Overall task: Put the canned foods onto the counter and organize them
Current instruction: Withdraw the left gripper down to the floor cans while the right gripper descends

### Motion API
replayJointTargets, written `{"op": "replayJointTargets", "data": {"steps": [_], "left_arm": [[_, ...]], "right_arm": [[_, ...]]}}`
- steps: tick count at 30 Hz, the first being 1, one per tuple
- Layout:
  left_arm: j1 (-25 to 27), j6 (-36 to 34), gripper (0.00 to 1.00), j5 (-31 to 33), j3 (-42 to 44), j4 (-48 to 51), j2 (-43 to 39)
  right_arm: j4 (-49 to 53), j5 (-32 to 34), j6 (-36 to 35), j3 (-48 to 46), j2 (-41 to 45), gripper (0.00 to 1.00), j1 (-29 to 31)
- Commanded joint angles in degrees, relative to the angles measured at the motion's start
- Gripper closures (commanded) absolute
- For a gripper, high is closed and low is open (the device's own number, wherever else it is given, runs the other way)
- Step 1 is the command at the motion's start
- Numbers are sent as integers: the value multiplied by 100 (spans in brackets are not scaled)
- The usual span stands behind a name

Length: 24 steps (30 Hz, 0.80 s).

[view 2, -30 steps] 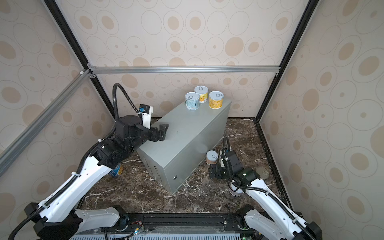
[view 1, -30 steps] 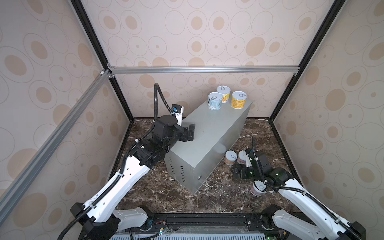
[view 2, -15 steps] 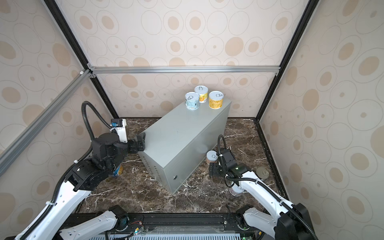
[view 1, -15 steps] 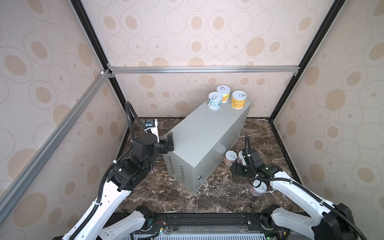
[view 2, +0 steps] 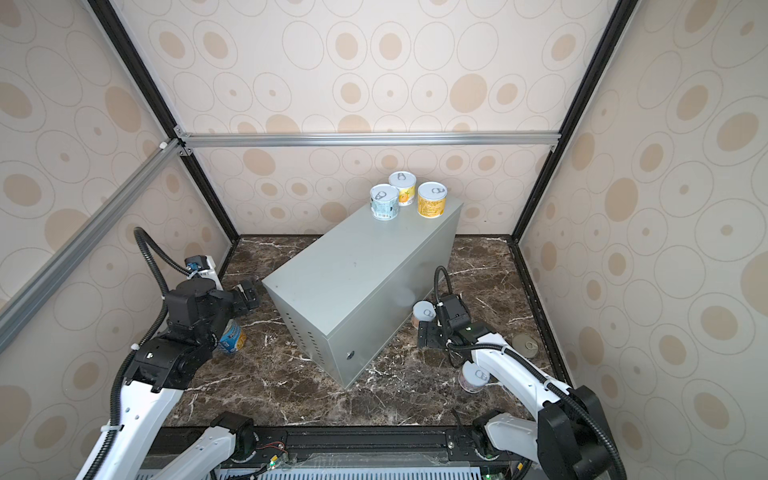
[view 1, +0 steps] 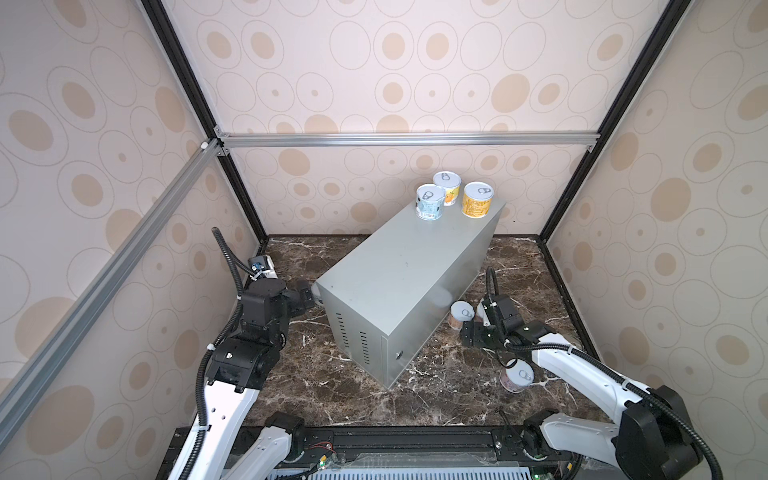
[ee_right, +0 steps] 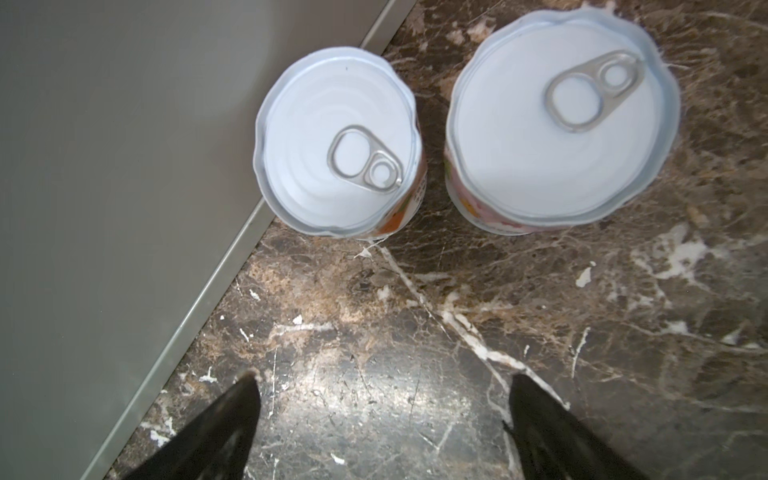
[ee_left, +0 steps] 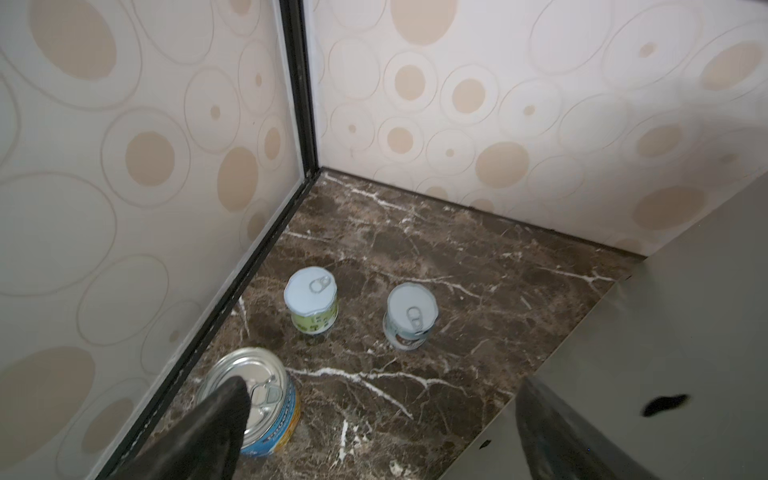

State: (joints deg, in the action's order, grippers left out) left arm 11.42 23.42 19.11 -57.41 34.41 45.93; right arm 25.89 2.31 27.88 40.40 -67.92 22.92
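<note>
Grey counter (view 1: 399, 282): mid marble floor (view 1: 316, 374), long axis running 7 to 1 o'clock.
Top cans (view 1: 430, 201): three upright at its 1 o'clock end.
Left gripper (ee_left: 382, 386): jaws wide, empty, at counter's 9 o'clock.
Right gripper (ee_right: 382, 376): jaws wide, empty, facing two short cans (ee_right: 338, 153) at 4 o'clock.

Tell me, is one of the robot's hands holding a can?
No, nothing is held. The left gripper and the right gripper are both open, with nothing gripped between their jaws.
</note>
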Motion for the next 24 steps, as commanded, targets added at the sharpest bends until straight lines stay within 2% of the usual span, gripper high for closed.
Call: {"op": "replayJointTargets", "data": {"steps": [1,3,5,14,20,24], "left_arm": [[-563,256,1,-692,454,-252,-49],[-847,409,1,-1079,770,-522,-13],[-938,517,1,-1211,1012,-747,100],[-966,1012,0,-1181,1900,-1644,293],[-950,1255,1,-1599,2112,-2003,345],[-931,1504,1,-1584,2413,-2294,339]], "right_arm": [[-4,-101,-6,99,70,4,-155],[53,-56,-41,95,136,4,-188],[138,1,-75,105,178,4,-268],[201,162,-33,37,333,3,-1038],[-54,445,62,150,-86,1,-1103],[-297,581,123,224,-428,1,-1163]]}}
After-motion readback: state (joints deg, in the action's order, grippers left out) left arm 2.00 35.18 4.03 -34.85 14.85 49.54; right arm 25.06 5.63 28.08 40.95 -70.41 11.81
